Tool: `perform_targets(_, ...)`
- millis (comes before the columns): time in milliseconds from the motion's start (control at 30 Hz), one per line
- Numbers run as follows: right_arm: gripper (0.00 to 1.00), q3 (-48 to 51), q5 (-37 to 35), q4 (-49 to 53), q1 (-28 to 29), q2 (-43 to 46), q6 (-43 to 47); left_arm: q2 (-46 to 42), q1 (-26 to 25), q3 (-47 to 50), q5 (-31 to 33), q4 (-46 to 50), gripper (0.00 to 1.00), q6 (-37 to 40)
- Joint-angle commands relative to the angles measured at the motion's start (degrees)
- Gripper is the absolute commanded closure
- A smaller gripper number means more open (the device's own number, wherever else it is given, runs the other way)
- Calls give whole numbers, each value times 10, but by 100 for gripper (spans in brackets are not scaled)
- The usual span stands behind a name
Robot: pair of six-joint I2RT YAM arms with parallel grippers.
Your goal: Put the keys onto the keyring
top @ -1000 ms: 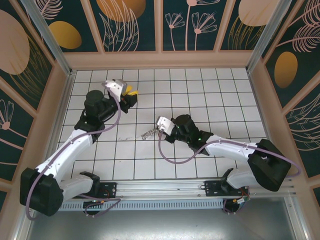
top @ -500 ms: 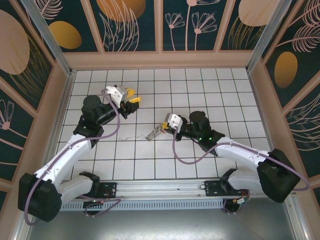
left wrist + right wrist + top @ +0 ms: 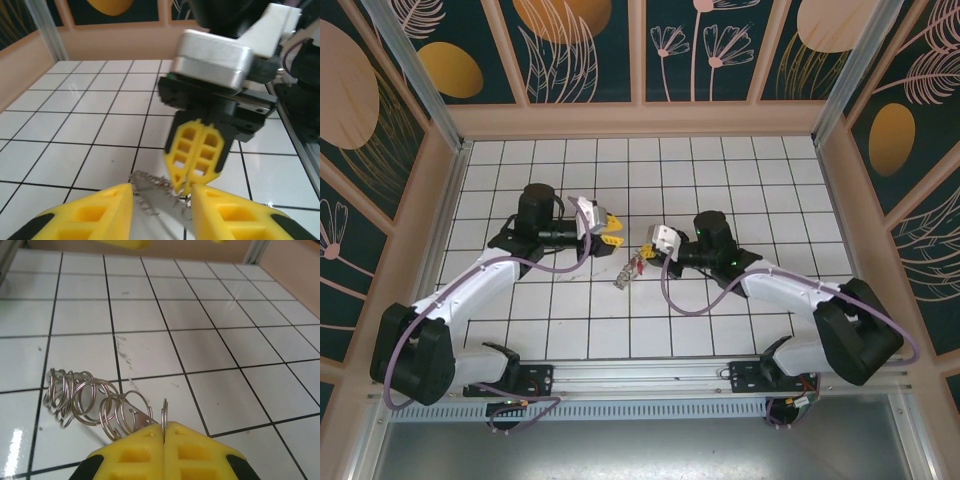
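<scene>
The right gripper (image 3: 164,432) is closed tight on 1 end of the keyring (image 3: 95,402), near the middle of the tiled floor (image 3: 720,160). Seen from above, the keyring's long axis slants from this grip toward the near left. The left gripper (image 3: 161,195) is partly open and empty, just beside it.

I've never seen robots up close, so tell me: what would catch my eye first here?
Two yellow-tipped grippers meet nose to nose in the middle of the white tiled table: the left gripper is open and the right gripper is shut. The right one pinches the keyring, a bristling bunch of silvery wire loops, by one end.
</scene>
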State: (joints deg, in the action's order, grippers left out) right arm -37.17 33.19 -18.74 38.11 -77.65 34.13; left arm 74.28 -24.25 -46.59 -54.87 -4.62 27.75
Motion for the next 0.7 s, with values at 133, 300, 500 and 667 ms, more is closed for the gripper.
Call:
perform_targets(133,100,-53,25,24,5,-29,63,77,-32,-41,40,104,65,123)
perform_targets(300,100,-45,50,34,-4,-26,65,89,-33,-29,37,92,65,129)
perform_targets(500,100,-22,87,19,-12,-13,46,95,-33,-16,19,54,68,119)
perform_targets(667,100,-13,96,17,-14,-11,43,99,-33,-17,28,38,71,116)
